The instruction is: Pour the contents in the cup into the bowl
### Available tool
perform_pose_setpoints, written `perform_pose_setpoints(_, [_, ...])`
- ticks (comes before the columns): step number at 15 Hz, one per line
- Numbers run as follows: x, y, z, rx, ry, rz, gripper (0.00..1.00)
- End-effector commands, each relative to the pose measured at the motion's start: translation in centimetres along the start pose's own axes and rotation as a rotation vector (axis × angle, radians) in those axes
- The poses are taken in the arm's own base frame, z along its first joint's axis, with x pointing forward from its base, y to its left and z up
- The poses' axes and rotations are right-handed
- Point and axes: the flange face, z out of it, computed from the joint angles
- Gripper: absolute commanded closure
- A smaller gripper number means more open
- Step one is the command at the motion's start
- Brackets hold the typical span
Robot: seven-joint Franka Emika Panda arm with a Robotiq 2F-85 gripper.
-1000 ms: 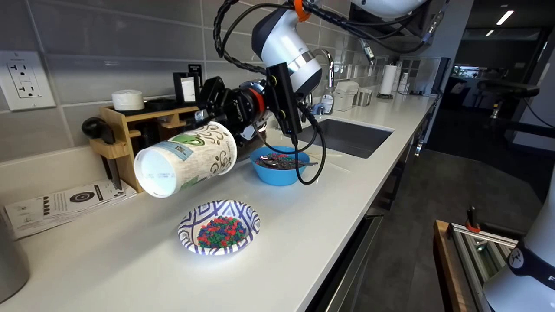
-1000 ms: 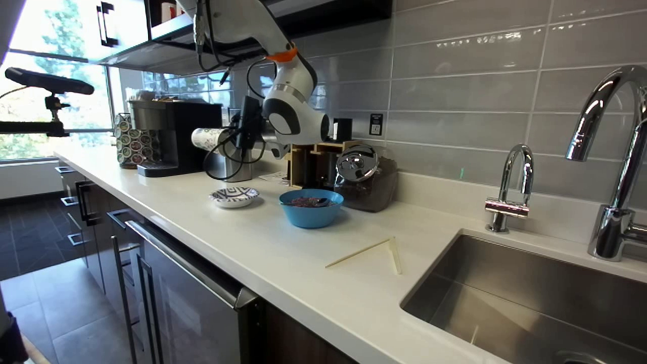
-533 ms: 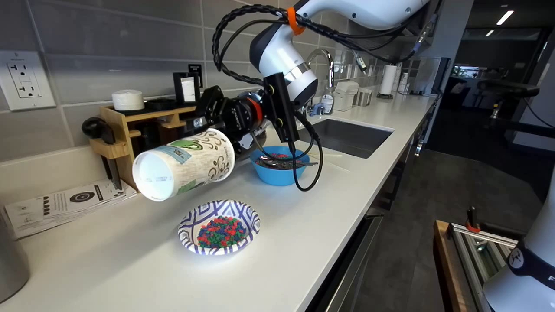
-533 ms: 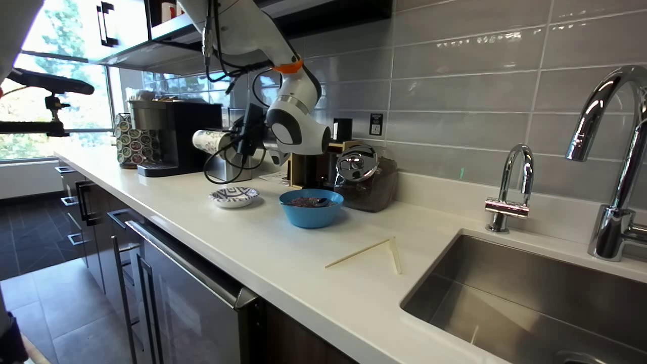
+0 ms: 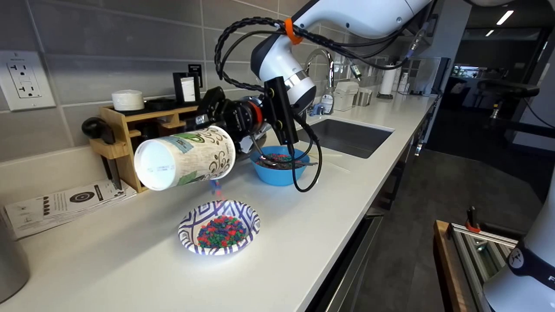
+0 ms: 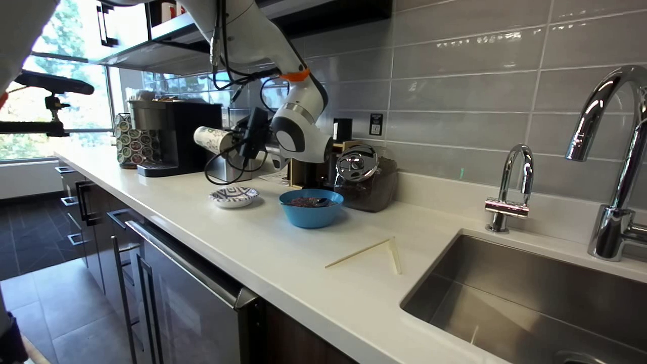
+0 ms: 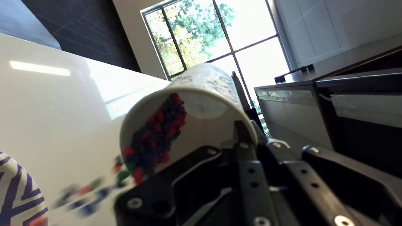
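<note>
The cup (image 5: 195, 158), off-white with green print and brown swirls, lies tilted on its side in the air; it also shows in an exterior view (image 6: 211, 139). In the wrist view (image 7: 204, 78) its mouth faces me, with red, blue and green pieces (image 7: 157, 131) along its lower wall. Some pieces (image 5: 217, 187) fall from its rim toward the bowl. My gripper (image 7: 248, 131) is shut on the cup's rim, one finger inside and one outside. The bowl (image 5: 236, 209) sits below with coloured pieces in it; it shows in both exterior views (image 6: 233, 198).
A bright-blue bowl (image 5: 277, 177) with pieces and a spoon stands behind the patterned bowl. A wooden organiser (image 5: 123, 143) stands by the wall. A coffee machine (image 6: 194, 136), a dark jar (image 6: 371, 187) and the sink (image 6: 505, 283) are along the counter.
The cup has tipped further, its base rising a little over the last half second. Pieces now fall from its mouth; none were falling in the earlier frames. The arm has shifted slightly.
</note>
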Motion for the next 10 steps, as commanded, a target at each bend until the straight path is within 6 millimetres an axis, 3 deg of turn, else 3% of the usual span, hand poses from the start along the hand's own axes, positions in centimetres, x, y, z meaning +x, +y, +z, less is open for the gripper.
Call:
perform_pose_setpoints(1, [0.61, 0.06, -0.31, 0.038, -0.016, 0.006, 0.99])
perform_pose_setpoints(10, [0.64, 0.24, 0.23, 0.027, -0.015, 0.009, 0.99])
